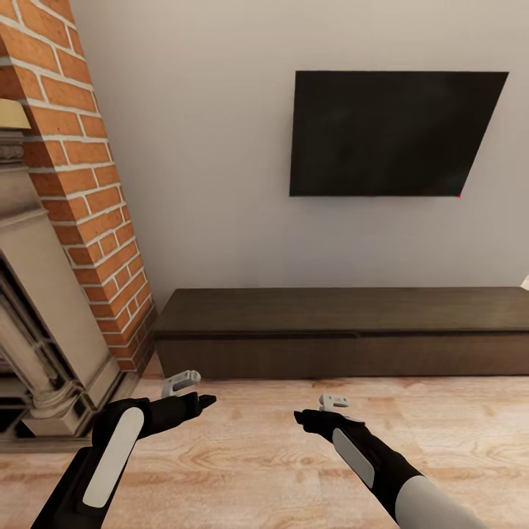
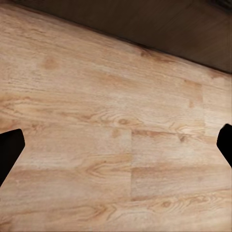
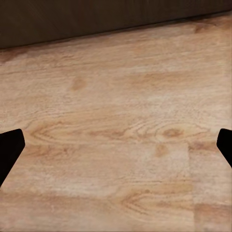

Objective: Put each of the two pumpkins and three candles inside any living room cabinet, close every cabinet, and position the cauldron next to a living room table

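The long, low, dark-brown cabinet (image 1: 345,327) stands against the pale wall ahead, its fronts flush and shut. My left gripper (image 1: 192,391) and right gripper (image 1: 317,409) hover over the plank floor just short of it, both open with nothing between the fingers. In the left wrist view the black fingertips (image 2: 9,150) sit wide apart over bare planks, with the cabinet's base (image 2: 169,24) beyond. The right wrist view shows the same: fingertips (image 3: 8,152) spread wide, cabinet base (image 3: 96,19) ahead. The pumpkins, candles and cauldron are out of view.
A black television (image 1: 389,132) hangs on the wall above the cabinet. The red brick chimney (image 1: 81,184) and the stone-coloured fireplace surround (image 1: 37,323) stand close on the left. Light wood floor (image 1: 264,455) lies between me and the cabinet.
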Controlling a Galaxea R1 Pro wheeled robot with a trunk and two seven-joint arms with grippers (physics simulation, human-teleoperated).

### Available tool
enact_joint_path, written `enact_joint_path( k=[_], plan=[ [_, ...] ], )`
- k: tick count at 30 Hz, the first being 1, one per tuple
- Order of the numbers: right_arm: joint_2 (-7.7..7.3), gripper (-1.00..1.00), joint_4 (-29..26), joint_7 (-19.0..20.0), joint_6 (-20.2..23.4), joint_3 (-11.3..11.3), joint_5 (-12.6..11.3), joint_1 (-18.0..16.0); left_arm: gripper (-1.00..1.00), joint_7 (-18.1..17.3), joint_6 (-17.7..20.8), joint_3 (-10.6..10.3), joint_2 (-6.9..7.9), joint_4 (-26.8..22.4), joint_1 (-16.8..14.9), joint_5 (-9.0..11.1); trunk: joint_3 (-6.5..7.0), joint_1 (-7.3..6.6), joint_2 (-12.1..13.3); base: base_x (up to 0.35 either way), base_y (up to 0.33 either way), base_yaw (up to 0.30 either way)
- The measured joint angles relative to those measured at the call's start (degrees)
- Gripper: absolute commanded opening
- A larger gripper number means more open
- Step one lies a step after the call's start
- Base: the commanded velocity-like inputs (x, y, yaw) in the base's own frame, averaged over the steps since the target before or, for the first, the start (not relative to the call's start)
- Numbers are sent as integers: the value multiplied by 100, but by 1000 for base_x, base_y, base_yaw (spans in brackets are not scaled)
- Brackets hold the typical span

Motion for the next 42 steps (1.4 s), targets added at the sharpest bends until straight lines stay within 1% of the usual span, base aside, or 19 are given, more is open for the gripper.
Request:
enact_joint_path(
  k=[6,9,13,19,35,37,38,40,41,42],
  plan=[
    [-3,100,-3,3,-39,1,3,-1,100,5,0,20,4,27,-1,-22,107,-132,241,0,0,0],
    [-4,100,-4,4,-71,7,61,2,100,5,0,40,20,42,-2,-46,161,-198,361,0,0,0],
    [-4,100,-1,4,-77,6,81,1,100,7,0,48,22,46,-3,-51,233,-286,521,0,0,0],
    [3,100,-3,-10,-81,-1,9,1,100,9,0,49,18,47,-2,-56,340,-417,762,0,0,0],
    [5,100,1,-14,-93,0,7,1,100,25,-5,50,26,71,-7,-67,628,-769,1404,0,0,0],
    [3,100,4,-14,-90,0,7,2,100,192,-6,50,25,164,-14,-73,664,-813,1484,0,0,0],
    [2,100,4,-14,-89,0,9,2,100,378,-7,52,22,219,-18,-73,682,-835,1524,0,0,0],
    [-2,100,3,-9,-86,-1,5,2,100,874,-17,53,13,327,-22,-59,717,-879,1605,0,0,0],
    [-2,100,3,-10,-84,-1,5,3,100,1007,-21,52,10,348,-23,-46,735,-901,1645,0,0,0],
    [-3,100,4,-9,-84,-1,6,3,100,1231,-24,52,5,375,-24,-33,753,-923,1685,0,0,0]
  ],
)
